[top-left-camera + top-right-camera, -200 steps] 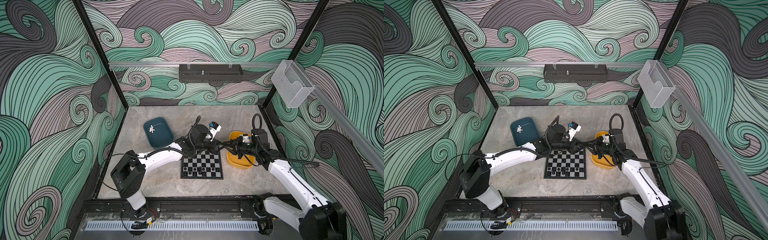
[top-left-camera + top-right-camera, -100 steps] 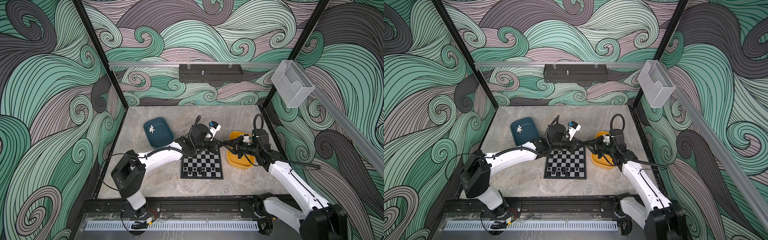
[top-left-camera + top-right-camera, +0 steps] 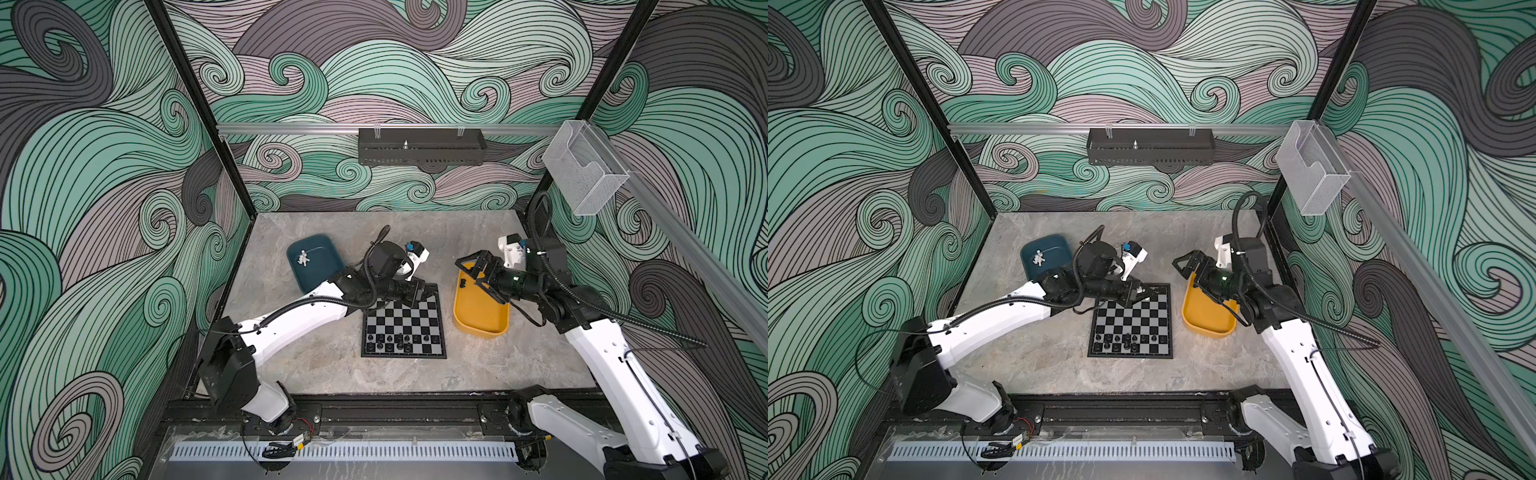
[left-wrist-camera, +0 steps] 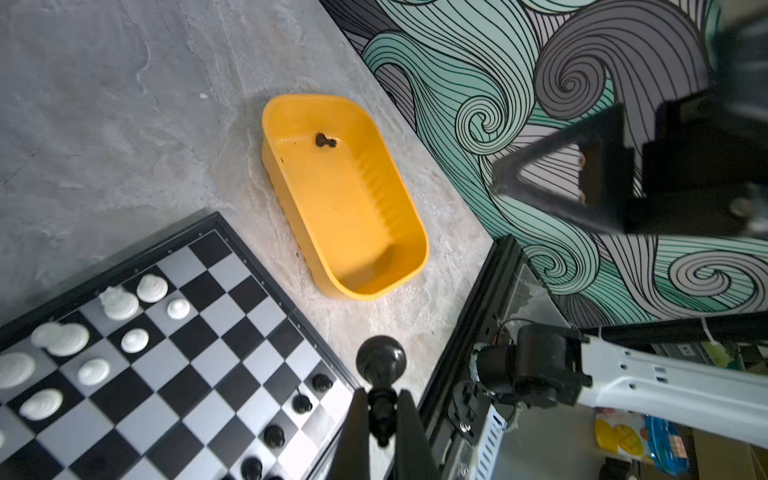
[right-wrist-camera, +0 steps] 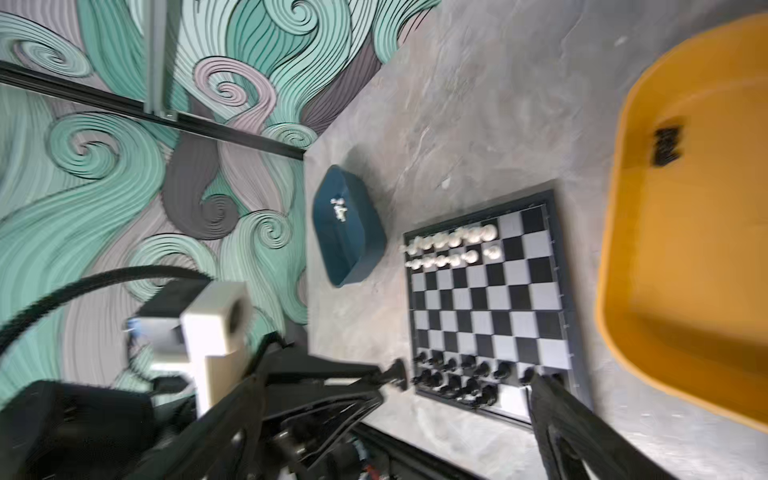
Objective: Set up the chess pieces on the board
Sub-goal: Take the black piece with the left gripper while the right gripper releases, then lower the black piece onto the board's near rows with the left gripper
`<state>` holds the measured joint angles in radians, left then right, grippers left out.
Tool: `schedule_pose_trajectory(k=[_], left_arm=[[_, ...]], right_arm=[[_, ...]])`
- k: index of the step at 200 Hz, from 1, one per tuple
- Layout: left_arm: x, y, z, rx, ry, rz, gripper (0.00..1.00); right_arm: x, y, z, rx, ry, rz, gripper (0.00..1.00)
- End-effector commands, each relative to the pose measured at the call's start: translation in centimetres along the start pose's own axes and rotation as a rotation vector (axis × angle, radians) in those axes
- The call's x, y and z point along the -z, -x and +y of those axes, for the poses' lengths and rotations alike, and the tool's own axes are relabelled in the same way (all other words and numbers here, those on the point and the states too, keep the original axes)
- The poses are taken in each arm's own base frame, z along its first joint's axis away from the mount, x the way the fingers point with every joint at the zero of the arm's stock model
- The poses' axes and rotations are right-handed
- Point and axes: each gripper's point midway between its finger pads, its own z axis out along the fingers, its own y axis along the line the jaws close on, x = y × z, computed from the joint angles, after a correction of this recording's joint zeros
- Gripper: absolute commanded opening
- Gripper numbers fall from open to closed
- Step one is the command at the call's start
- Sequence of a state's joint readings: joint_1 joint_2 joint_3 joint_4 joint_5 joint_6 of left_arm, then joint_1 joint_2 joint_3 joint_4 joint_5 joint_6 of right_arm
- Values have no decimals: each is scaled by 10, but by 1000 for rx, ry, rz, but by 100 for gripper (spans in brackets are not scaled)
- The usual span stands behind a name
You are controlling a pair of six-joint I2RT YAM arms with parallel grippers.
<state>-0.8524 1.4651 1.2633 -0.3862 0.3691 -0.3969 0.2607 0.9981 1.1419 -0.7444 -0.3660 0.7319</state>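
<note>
The board (image 3: pixel 405 320) lies mid-table, with black chess pieces (image 3: pixel 399 338) on its near rows. White chess pieces (image 4: pixel 120 305) stand on its far rows, hidden under my left arm in both top views. My left gripper (image 4: pixel 381 395) is shut on a black piece (image 4: pixel 380 361) and hovers over the board's far right corner (image 3: pixel 428 291). My right gripper (image 3: pixel 465 272) stands open and empty above the far end of the yellow tray (image 3: pixel 478 320). One of its fingers (image 5: pixel 557 415) shows blurred in the right wrist view.
One black piece (image 4: pixel 324 140) lies in the yellow tray (image 4: pixel 353 232), right of the board. A teal tray (image 3: pixel 320 270) with white pieces (image 3: pixel 303 259) sits far left of the board. Side walls and a black frame rail close the table in.
The two grippers met over the board's far edge. The left one closed on the black piece; the right one opened and drew back right over the yellow tray.
</note>
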Motion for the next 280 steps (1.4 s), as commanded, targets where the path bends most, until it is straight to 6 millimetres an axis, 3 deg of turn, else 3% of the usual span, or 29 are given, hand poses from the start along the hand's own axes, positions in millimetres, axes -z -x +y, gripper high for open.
schedule_pose_trajectory(k=[1, 35, 69, 122, 197, 280], left_arm=[[21, -60, 2, -58, 59, 249, 0], [15, -108, 5, -140, 143, 446, 0], [-13, -126, 4, -252, 223, 566, 0], [-52, -135, 25, -285, 346, 676, 0], [-75, -157, 45, -344, 411, 783, 0], [-92, -151, 57, -354, 469, 766, 0]], right_arm=[[-5, -14, -56, 142, -265, 66, 100], [-8, -19, -73, 174, -319, 75, 100], [-9, -28, -78, 170, -308, 86, 100], [-4, -37, -81, 179, -297, 84, 100], [-3, -37, -83, 199, -303, 82, 100], [-2, -38, -84, 200, -299, 85, 100]])
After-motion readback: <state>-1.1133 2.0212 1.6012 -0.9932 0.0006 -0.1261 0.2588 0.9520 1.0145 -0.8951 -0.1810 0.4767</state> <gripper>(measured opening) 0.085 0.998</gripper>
